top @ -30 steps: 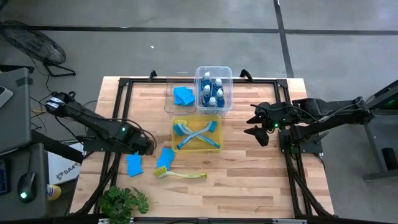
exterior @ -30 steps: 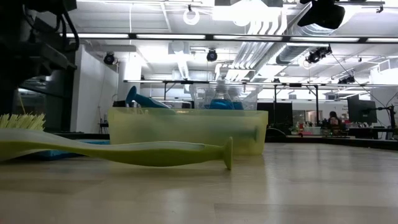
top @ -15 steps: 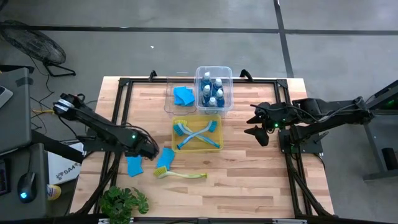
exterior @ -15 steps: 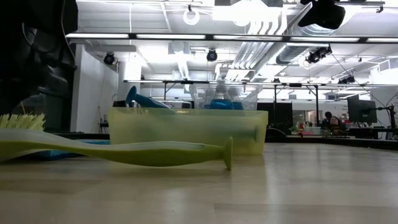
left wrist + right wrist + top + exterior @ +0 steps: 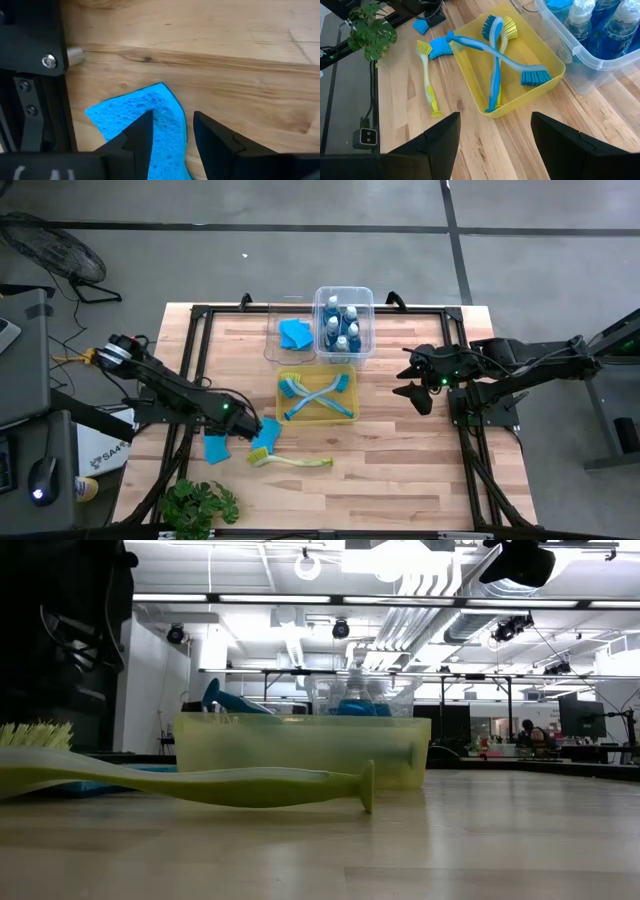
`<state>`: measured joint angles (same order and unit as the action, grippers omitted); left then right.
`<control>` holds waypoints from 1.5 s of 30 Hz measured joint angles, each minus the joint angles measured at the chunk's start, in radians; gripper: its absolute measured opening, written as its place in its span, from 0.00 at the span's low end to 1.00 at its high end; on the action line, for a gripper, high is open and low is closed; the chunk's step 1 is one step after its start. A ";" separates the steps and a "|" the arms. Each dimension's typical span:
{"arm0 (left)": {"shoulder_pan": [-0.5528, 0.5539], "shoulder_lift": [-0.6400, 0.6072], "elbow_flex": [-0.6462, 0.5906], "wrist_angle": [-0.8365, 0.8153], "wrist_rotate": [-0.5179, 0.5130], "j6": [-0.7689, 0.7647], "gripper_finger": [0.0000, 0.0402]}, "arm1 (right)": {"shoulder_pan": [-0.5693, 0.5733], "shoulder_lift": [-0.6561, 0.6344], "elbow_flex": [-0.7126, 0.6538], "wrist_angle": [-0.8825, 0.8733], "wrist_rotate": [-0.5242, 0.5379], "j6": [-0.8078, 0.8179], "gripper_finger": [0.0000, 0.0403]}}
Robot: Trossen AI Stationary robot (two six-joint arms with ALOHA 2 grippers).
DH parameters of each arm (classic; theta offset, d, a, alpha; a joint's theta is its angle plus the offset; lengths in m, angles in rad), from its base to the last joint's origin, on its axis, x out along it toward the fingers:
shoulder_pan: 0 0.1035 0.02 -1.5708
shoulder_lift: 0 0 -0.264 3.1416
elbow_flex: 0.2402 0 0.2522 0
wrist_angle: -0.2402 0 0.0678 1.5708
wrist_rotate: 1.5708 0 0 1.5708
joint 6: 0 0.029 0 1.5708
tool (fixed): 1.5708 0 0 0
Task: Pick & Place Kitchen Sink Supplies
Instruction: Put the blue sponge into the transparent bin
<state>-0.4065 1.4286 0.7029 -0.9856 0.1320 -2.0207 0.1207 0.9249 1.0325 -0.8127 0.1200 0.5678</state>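
High view: the yellow-green dish brush [image 5: 290, 461] lay on the table [image 5: 400, 470] near its front edge, long axis parallel to that edge, bristle head toward the left edge, handle end toward the right. One blue sponge [image 5: 267, 432] lay just behind the head; a second sponge [image 5: 216, 448] lay nearer the left edge. The left gripper [image 5: 250, 429] had lowered over one sponge since one second before. The right gripper [image 5: 410, 377] hung stationary near the right edge, its fingers partly open.

Low view: the brush [image 5: 200, 785] lay flat, handle end resting on the table in front of the yellow bin [image 5: 300, 748].

Left wrist view: the left gripper [image 5: 172, 125] stood partly open, fingers straddling the sponge [image 5: 140, 112] without gripping it.

Right wrist view: three brushes [image 5: 495, 60] lay crossed in the yellow bin [image 5: 547, 82].
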 joint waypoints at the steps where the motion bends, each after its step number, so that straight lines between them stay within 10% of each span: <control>1: 0.000 0.004 0.000 0.000 0.005 0.001 0.33 | 0.000 0.000 0.000 0.000 0.000 0.000 0.59; 14: 0.000 0.009 0.000 0.000 0.015 0.027 0.01 | 0.000 0.000 0.000 -0.003 0.000 0.000 0.59; 45: 0.000 0.009 0.078 0.078 -0.030 0.252 0.00 | 0.000 0.000 0.000 -0.014 0.000 -0.010 0.59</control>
<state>-0.4061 1.4376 0.7812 -0.9077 0.1024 -1.7683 0.1205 0.9249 1.0325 -0.8265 0.1197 0.5582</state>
